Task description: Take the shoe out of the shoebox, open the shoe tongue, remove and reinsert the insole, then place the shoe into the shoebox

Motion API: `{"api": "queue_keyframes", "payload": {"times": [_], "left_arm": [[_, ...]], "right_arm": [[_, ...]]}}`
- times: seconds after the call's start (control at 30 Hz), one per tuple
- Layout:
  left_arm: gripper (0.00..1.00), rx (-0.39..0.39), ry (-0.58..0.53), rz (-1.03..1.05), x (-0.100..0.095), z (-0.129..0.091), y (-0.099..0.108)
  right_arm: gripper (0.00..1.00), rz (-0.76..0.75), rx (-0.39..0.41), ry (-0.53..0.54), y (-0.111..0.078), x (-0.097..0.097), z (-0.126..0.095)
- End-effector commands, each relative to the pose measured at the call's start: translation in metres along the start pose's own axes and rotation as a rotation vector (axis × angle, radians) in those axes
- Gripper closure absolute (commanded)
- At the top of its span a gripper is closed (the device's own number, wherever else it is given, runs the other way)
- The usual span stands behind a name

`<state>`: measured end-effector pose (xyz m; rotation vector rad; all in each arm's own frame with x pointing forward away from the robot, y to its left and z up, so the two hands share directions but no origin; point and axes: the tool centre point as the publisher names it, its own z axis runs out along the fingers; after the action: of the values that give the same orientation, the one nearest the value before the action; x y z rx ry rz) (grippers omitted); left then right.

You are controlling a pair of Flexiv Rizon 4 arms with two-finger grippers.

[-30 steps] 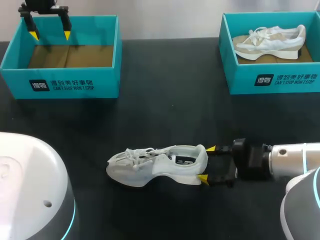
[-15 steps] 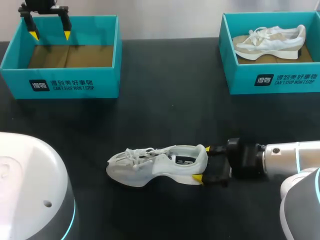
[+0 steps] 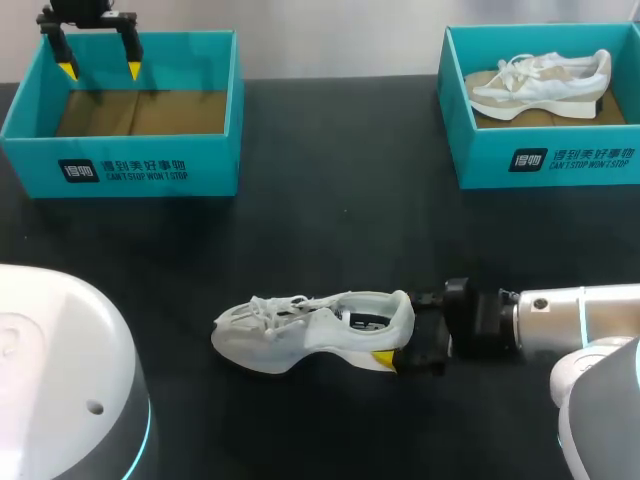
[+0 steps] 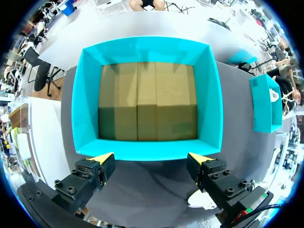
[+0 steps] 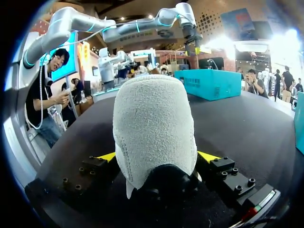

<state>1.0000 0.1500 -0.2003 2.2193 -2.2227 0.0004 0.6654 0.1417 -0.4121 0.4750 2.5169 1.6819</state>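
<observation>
A white sneaker (image 3: 310, 332) stands upright on the black table, toe to the left. My right gripper (image 3: 393, 328) comes in from the right and stands open around the heel. In the right wrist view the grey heel (image 5: 154, 123) fills the gap between the yellow fingertips (image 5: 107, 156), and I cannot tell whether they touch it. My left gripper (image 3: 98, 68) hangs open at the far left over the back of the empty teal shoebox (image 3: 120, 165). In the left wrist view its tips both lie along one wall of that box (image 4: 152, 50), with nothing between them.
A second teal shoebox (image 3: 545, 160) at the far right holds another white and beige sneaker (image 3: 545, 82). Bare black table lies between the boxes and the white sneaker. White robot housing (image 3: 60, 380) fills the near left corner.
My right gripper has slid left, so the heel now sits deeper between its fingers. The sneaker has barely moved. The left arm has not moved.
</observation>
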Motion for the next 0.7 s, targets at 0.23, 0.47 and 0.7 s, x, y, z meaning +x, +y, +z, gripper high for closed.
{"api": "queue_keyframes", "payload": {"times": [0.23,0.47,0.7], "left_arm": [[0.0,0.0,0.0,-0.001,0.0,-0.0002,0.0],[0.0,0.0,0.0,-0.001,0.0,-0.0002,0.0],[0.0,0.0,0.0,-0.001,0.0,-0.0002,0.0]], "right_arm": [[0.0,0.006,-0.007,0.018,-0.0004,0.0033,0.0148],[0.0,0.014,-0.011,0.024,0.0008,0.0033,0.0172],[0.0,-0.029,-0.056,0.042,0.0054,-0.0039,0.0121]]}}
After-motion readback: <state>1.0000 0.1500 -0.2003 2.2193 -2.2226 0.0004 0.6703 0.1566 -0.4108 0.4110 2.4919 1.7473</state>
